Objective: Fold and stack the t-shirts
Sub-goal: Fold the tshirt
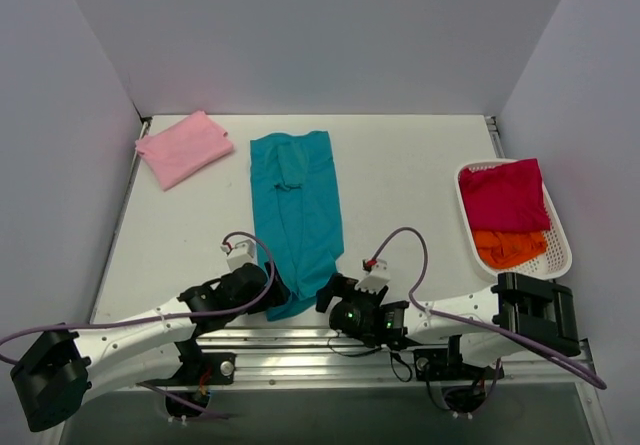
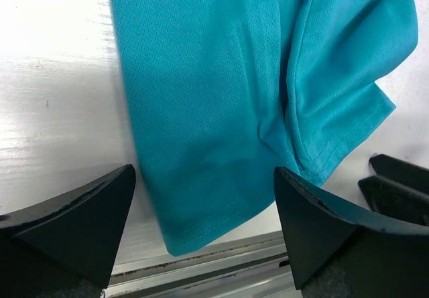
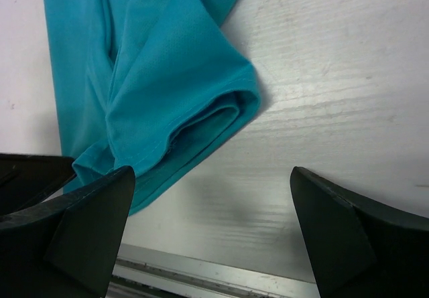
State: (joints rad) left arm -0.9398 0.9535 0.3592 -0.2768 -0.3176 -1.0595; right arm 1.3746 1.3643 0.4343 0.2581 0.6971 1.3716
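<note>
The teal t-shirt (image 1: pixel 297 213) lies as a long folded strip down the table's middle, its near hem by the front edge. My left gripper (image 1: pixel 270 290) is open, its jaws astride the near left hem corner (image 2: pixel 201 177) without closing on it. My right gripper (image 1: pixel 328 293) is open over bare table, just right of the near right corner of the teal t-shirt (image 3: pixel 167 104). A folded light pink t-shirt (image 1: pixel 184 148) lies at the far left. A magenta t-shirt (image 1: pixel 506 195) and an orange t-shirt (image 1: pixel 508 248) sit in the basket.
A white plastic basket (image 1: pixel 561 255) stands at the right side. The table's metal front rail (image 2: pixel 221 264) runs right under both grippers and also shows in the right wrist view (image 3: pixel 214 274). Grey walls enclose the table on three sides.
</note>
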